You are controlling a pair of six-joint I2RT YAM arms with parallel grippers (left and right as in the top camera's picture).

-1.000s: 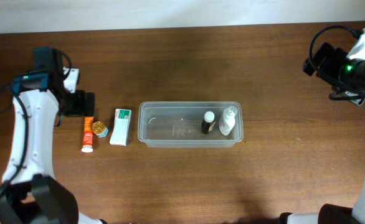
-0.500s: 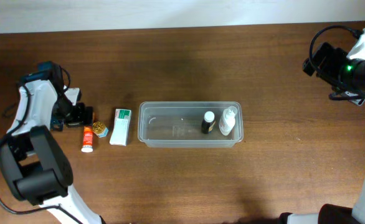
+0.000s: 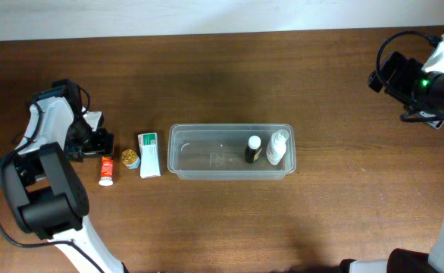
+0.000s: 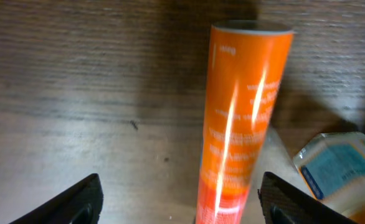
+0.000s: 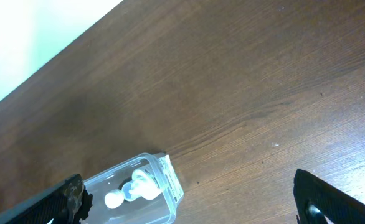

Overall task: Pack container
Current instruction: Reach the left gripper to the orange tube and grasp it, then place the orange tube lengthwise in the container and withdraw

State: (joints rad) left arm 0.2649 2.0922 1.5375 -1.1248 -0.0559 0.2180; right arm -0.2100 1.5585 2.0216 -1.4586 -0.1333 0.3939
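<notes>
Left fingers (image 4: 76, 202) wide open and empty, straddling the orange tube (image 4: 241, 124) lengthwise; container (image 3: 178, 144) lies to its right, nearer this arm.

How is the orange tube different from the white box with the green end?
The orange tube is round and orange; the box is flat-sided and white with a green end. The tube looks thinner than the box. The tube lies between the open fingers of the left hand, while the box lies free, nearer the container. Both lie on the table, outside the container.
</notes>
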